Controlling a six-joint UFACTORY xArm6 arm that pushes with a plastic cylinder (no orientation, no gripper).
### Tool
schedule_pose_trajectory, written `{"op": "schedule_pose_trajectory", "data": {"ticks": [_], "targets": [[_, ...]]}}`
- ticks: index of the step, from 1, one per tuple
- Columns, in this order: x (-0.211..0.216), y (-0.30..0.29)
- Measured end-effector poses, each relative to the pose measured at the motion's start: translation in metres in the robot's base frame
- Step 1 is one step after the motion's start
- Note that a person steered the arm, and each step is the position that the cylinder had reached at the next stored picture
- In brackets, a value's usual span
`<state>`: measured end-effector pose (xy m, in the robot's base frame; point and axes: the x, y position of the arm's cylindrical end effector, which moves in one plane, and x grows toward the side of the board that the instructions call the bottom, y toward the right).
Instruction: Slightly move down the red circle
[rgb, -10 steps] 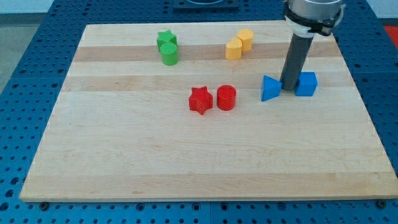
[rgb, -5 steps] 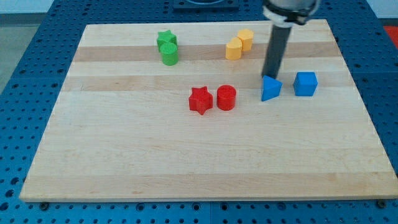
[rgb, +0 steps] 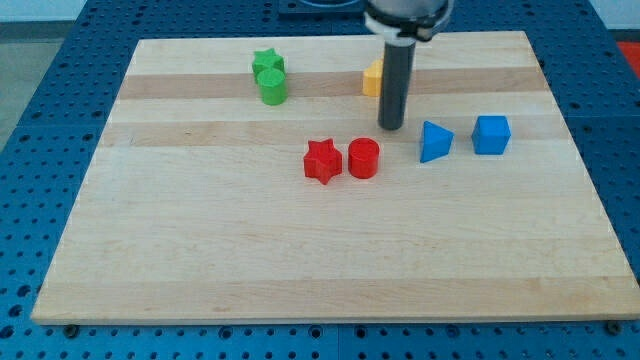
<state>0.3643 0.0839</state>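
The red circle (rgb: 364, 158) sits near the middle of the wooden board (rgb: 300, 250), with a red star (rgb: 322, 160) touching or almost touching its left side. My tip (rgb: 391, 127) rests on the board just above and to the right of the red circle, a small gap apart from it. The rod rises from there toward the view's top and hides most of the yellow blocks (rgb: 372, 78).
A blue triangle (rgb: 434, 141) and a blue cube (rgb: 491, 134) lie to the right of my tip. A green star (rgb: 267, 63) and a green cylinder (rgb: 272, 87) sit at the top left.
My tip has slid left, from between the two blue blocks, past the top of the blue triangle, to just above-right of the red circle. No block has visibly moved.
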Motion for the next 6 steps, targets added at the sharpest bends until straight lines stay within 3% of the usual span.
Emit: {"op": "schedule_pose_trajectory", "data": {"ticks": [2,4,6], "targets": [[-0.015,0.02],[0.021,-0.012],[0.043,0.013]]}}
